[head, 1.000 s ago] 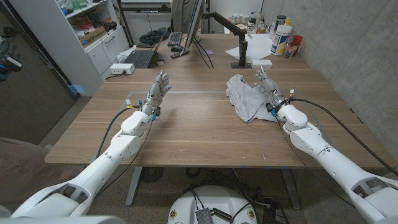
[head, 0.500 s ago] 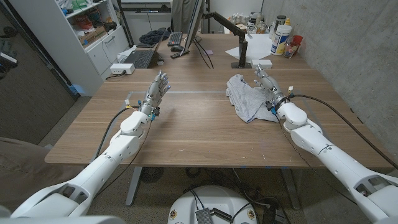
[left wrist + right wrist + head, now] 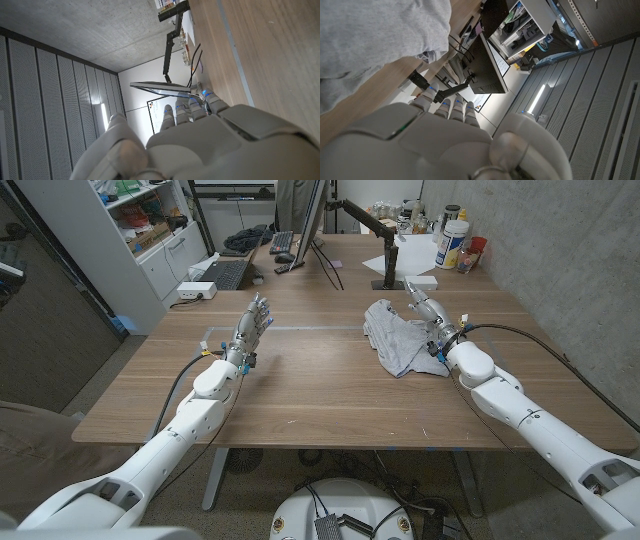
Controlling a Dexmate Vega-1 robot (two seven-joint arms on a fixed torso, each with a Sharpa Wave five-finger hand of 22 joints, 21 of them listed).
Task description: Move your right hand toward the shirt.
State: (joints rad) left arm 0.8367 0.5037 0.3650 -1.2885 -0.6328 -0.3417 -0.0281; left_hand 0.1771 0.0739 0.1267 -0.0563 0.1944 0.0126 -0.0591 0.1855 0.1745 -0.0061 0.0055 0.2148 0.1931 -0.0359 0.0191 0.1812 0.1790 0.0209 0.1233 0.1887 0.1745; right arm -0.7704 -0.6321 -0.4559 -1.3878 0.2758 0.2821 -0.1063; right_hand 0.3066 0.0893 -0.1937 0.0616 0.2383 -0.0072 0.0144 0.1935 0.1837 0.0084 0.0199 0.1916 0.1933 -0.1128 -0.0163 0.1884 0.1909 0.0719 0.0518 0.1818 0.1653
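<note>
A crumpled grey shirt lies on the wooden table right of centre. My right hand hovers at the shirt's right edge, fingers stretched out and apart toward the far side, holding nothing. In the right wrist view the shirt spreads close beside my right hand, whose fingers reach past the cloth. My left hand stands raised over the table's left half, fingers apart and empty. The left wrist view looks along the palm of my left hand beside bare wood.
A monitor arm base and a white box stand just beyond the shirt. Bottles and jars crowd the far right corner. A laptop, keyboard and cables lie at the far left. A tape line crosses the table.
My right hand has slid a little farther along the shirt's right edge, toward the back of the table. The left arm has stayed in place.
</note>
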